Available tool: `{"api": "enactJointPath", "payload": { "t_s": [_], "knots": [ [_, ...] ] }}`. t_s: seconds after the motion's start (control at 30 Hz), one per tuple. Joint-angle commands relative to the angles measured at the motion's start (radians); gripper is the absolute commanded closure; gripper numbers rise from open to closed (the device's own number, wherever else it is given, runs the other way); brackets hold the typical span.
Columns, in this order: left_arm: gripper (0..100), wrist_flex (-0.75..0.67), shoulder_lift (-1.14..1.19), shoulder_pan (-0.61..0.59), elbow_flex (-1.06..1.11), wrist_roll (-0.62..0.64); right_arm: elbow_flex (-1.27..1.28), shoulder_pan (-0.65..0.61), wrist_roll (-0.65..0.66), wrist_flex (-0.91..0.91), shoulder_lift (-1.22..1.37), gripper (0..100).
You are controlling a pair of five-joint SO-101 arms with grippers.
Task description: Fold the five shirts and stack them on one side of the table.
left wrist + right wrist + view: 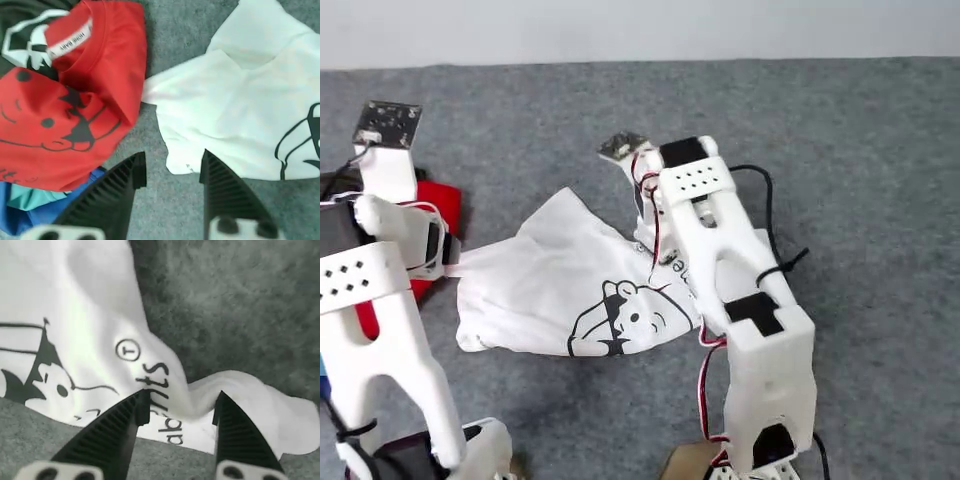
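Observation:
A white shirt [570,280] with a black cartoon print lies crumpled and spread in the middle of the grey mat [850,150]. In the left wrist view my left gripper [170,167] is open, hovering over the near corner of the white shirt [250,115], beside a pile. That pile holds a red shirt [75,110] on top, a black shirt [15,47] and a blue shirt [30,215]. My right gripper [181,401] is open, low over a raised fold at the printed edge of the white shirt [75,325]; the fold lies between its fingers.
The red shirt [440,205] and its pile sit at the mat's left edge under the left arm [380,290]. The right arm [720,240] stretches over the white shirt's right side. Bare mat lies to the right and along the back.

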Motion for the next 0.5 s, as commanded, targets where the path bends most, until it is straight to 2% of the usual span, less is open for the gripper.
{"api": "enactJointPath", "payload": {
  "t_s": [0.0, 0.13, 0.47],
  "knots": [
    [83, 0.021, -0.035, 0.006, 0.05, -0.005, -0.058, -0.005, 0.011, 0.048, -0.004, 84.1],
    [83, 0.021, -0.035, 0.006, 0.105, -0.005, -0.058, -0.005, 0.011, 0.065, -0.007, 98.3],
    [83, 0.021, -0.035, 0.006, 0.102, -0.005, -0.015, 0.005, 0.012, 0.18, -0.151, 99.0]
  ]
}}
